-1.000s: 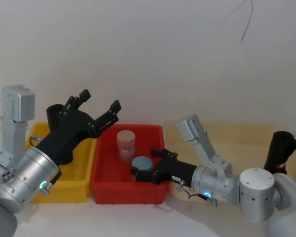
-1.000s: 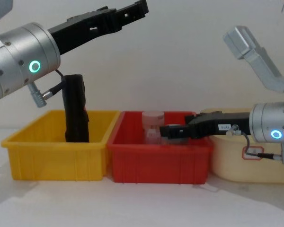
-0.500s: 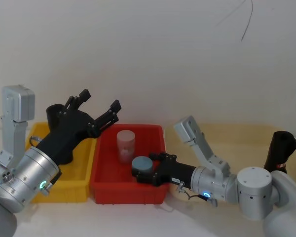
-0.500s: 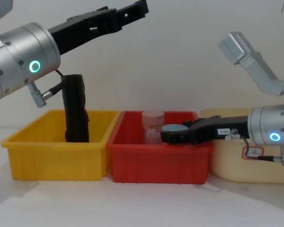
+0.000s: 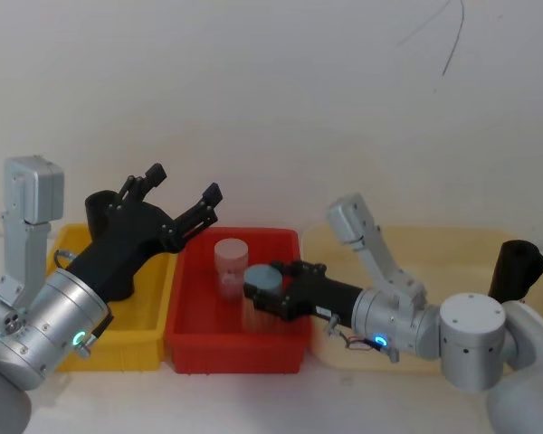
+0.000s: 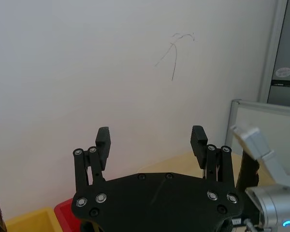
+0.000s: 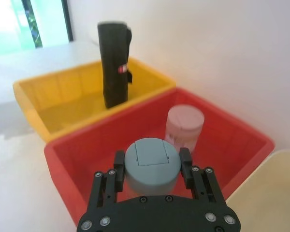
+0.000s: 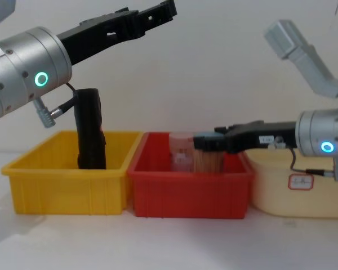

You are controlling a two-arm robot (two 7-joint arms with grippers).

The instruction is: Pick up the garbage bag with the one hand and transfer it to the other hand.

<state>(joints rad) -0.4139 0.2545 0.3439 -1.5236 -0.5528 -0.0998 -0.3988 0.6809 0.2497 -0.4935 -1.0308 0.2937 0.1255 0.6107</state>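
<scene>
The garbage bag [image 8: 90, 128] — its base hidden behind the yellow bin's [image 8: 67, 188] wall.

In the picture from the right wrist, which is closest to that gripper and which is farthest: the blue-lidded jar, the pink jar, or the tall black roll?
From the right gripper:
1. Blue-lidded jar, held between its fingers over the red bin.
2. Pink jar, standing in the red bin just beyond.
3. Garbage bag, upright in the yellow bin, farthest.

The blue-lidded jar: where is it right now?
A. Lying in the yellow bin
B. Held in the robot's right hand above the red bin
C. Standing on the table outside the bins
B: the right hand is shut on the blue-lidded jar, lifted over the red bin.
</scene>
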